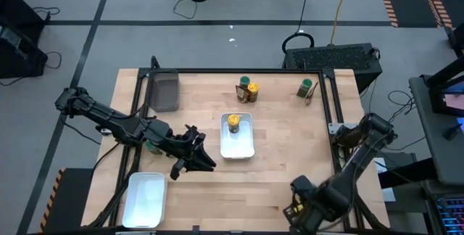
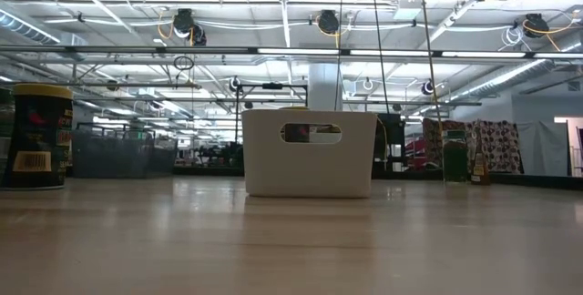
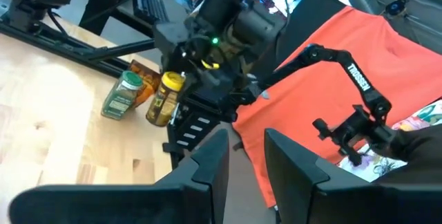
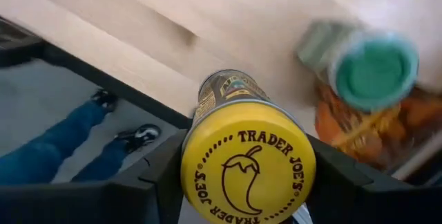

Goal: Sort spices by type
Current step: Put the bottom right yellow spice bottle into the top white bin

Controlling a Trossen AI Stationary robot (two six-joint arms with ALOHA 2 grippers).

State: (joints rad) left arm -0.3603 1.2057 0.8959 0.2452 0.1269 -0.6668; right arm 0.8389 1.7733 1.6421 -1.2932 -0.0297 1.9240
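Observation:
My right gripper [image 4: 247, 182] is over the table's near right corner [image 1: 297, 207], shut on a yellow-lidded spice jar [image 4: 245, 165], which also shows in the left wrist view [image 3: 166, 99]. Beside it on the table stands a green-lidded jar [image 4: 373, 68] with orange-brown packets [image 4: 352, 131]. Another yellow-lidded jar [image 1: 233, 121] stands in the white centre tray [image 1: 246, 148]. At the far side stand two jars [image 1: 249, 87] and a green-lidded jar [image 1: 305, 88]. My left gripper [image 3: 246, 165] hovers left of the centre tray [image 1: 192, 157], open, with nothing between its fingers. My right gripper pinches the jar's top end between its two fingers, one on each side of the yellow lid's rim [image 4: 188, 175]. The fingers come from above, pointing down. The jar hangs below them lid up, lifted clear over the table's near right edge.
A dark bin [image 1: 164, 90] sits at the far left corner and a second white tray [image 1: 145, 199] at the near left. A person's legs in blue trousers [image 4: 48, 148] stand on the floor just beyond the table edge by my right gripper.

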